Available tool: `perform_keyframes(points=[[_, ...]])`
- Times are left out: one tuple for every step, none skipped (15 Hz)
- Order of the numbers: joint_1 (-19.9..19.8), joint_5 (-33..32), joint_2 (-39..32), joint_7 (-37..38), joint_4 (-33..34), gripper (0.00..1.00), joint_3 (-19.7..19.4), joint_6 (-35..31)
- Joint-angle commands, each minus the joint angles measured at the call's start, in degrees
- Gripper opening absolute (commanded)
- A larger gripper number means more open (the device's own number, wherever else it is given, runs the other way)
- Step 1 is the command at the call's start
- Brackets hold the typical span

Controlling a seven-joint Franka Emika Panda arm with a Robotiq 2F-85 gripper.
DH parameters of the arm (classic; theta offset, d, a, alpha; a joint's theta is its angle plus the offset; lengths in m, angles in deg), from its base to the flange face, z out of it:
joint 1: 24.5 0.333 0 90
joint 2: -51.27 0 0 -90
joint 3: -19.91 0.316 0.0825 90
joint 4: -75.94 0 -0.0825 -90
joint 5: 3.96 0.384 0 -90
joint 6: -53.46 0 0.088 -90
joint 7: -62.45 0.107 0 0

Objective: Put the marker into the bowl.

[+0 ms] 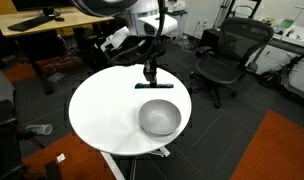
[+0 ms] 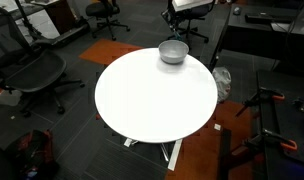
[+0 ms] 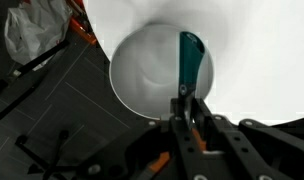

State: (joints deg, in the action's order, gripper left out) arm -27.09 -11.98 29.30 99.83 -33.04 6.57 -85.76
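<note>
Round white table point(image 2: 152, 105): wide bare top, open to reach from above. Only obstacle on it is the bowl point(image 1: 159, 118) near the edge, mouth up. Office chair point(image 1: 224, 55) and desk point(image 1: 32, 25) stand apart from the table. In the wrist view the gripper point(image 3: 185, 97), clamped on the marker point(image 3: 189, 60), has a free drop over the bowl.

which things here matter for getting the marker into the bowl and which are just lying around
For the job: marker, bowl, hand, table the bowl sits on.
Just lying about: office chair, desk, plastic bag on the floor.
</note>
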Motion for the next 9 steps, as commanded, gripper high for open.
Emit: perform_keyframes(points=[[-1.6,2.8,-2.8,-1.5,2.3,0.04,0.3,-0.4],[-1.9,3.3,-3.5,-1.6,2.6,0.04,0.3,-0.3],[-2.2,3.9,-4.3,-1.7,2.9,0.04,0.3,-0.5],[-2.3,4.3,-5.0,-1.7,3.2,0.04,0.3,-0.6],[-2.5,4.8,-5.9,-1.7,3.4,0.04,0.3,-1.2],[-2.6,5.0,-6.6,-1.6,3.5,0.04,0.2,-1.8],[-2.8,5.5,-7.3,-1.7,3.6,0.04,0.2,-2.6],[-3.0,6.1,-8.0,-1.8,3.7,0.04,0.2,-3.3],[-3.1,6.5,-8.7,-1.6,3.7,0.04,0.1,-4.3]])
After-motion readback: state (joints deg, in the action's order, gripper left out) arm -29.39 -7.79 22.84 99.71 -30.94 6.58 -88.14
